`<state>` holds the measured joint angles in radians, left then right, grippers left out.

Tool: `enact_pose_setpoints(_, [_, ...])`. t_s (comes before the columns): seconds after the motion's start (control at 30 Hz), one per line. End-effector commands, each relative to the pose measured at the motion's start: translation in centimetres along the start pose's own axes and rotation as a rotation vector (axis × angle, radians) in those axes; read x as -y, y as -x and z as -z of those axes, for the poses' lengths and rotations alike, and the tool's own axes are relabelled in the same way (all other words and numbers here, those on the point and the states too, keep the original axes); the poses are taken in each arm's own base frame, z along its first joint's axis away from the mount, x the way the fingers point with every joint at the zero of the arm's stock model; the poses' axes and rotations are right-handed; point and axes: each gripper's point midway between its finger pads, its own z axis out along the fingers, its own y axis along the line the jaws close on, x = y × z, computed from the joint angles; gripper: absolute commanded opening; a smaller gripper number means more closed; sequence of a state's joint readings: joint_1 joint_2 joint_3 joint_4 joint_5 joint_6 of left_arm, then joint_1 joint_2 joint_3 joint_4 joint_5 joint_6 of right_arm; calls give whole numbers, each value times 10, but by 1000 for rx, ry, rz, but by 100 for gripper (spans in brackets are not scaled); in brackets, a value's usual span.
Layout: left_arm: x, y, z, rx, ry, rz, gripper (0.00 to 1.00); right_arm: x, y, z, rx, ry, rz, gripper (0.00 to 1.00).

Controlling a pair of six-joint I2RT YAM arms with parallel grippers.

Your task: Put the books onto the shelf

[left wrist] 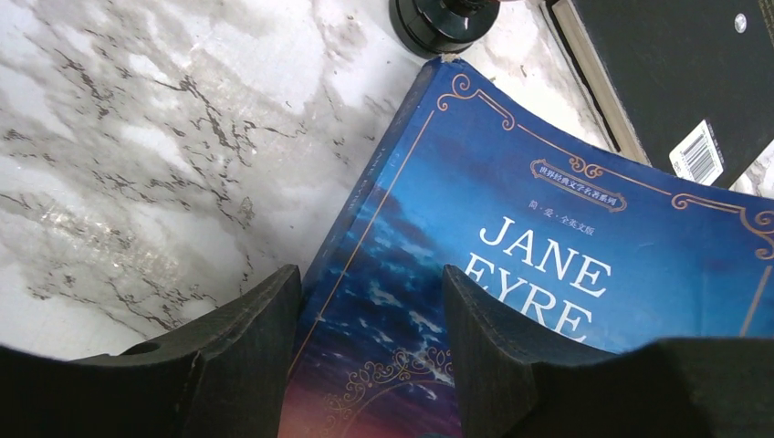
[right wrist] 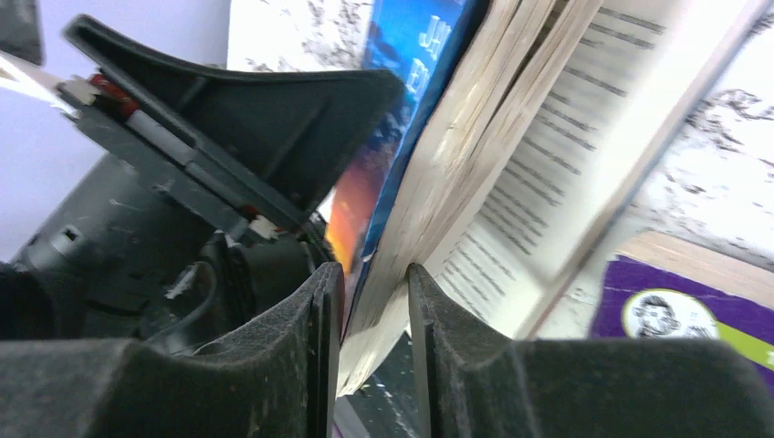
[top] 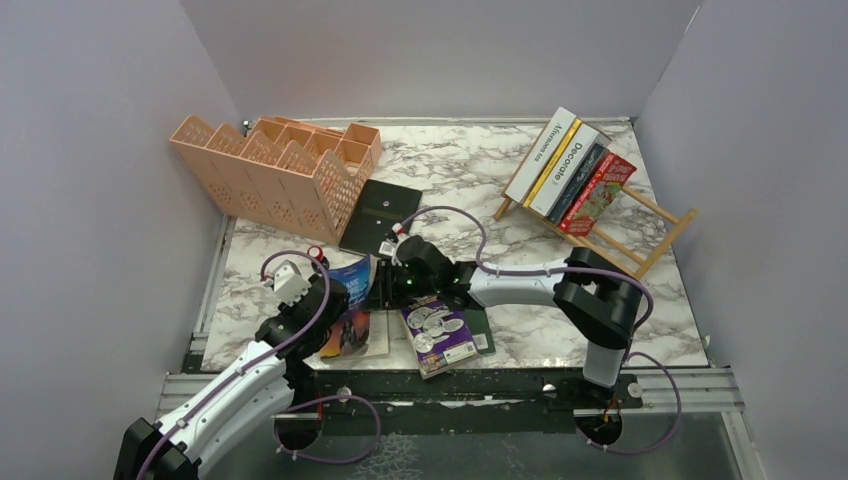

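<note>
A blue "Jane Eyre" book (left wrist: 548, 210) lies near the front of the marble counter (top: 470, 170), between the two arms and well apart from the shelf (top: 640, 235). Its cover is bowed and its pages are fanned apart along the fore edge. The left end effector (left wrist: 370, 283) hovers over the spine side of this book with its fingers partly spread. One finger is above the bare marble and the other above the cover, and it grips nothing. The right end effector (right wrist: 374, 274) comes in from the opposite side, its fingers drawn close together and pinching the cover and a wad of pages at the fore edge. Just beside the book a purple cartoon book (top: 440, 335) lies flat, and a black book (top: 380, 215) lies flat farther back. The shelf sits at the far right of the counter and already carries a leaning row: a white book (top: 540, 150), a yellow book (top: 556, 160), the "Decorate" book (top: 568, 165), a dark book (top: 582, 180) and a red cartoon book (top: 598, 192). A peach lattice organizer (top: 275, 170) sits at the far left.
</note>
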<state>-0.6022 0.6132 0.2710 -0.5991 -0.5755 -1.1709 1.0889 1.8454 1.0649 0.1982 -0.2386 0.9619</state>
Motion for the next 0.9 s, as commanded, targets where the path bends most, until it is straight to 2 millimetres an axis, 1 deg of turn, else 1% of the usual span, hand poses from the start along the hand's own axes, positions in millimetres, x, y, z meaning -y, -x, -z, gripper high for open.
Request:
enact_pose_setpoints(0.0, [48,-20,15,-160,-175,94,56,-36,3,-3,3,75,-7,40])
enact_pose_setpoints(0.07, [49,-18,16,-152,-177,91,56,-18,0,-14,-19,-18,-36,44])
enact_pose_setpoints(0.17, [50,-16,16,-145,-180,85,56,0,-6,-24,-27,-69,-64,47])
enact_pose_setpoints(0.33, [52,-15,17,-145,-185,80,56,9,-9,-30,-31,-100,-89,47])
enact_pose_setpoints(0.57, [54,-11,19,-134,-192,66,56,29,-8,-26,-8,-205,-118,46])
enact_pose_setpoints(0.63, [56,-8,20,-124,-199,60,56,29,-6,-24,4,-208,-114,42])
enact_pose_setpoints(0.67, [58,-6,21,-119,-202,54,57,32,-6,-21,5,-227,-113,38])
enact_pose_setpoints(0.73, [63,1,25,-104,-217,37,60,31,-1,-15,28,-237,-93,29])
enact_pose_setpoints(0.83, [73,16,33,-69,-244,-5,67,17,12,-1,69,-198,-27,13])
enact_pose_setpoints(0.87, [78,22,37,-55,-255,-22,71,12,17,5,80,-180,-1,11])
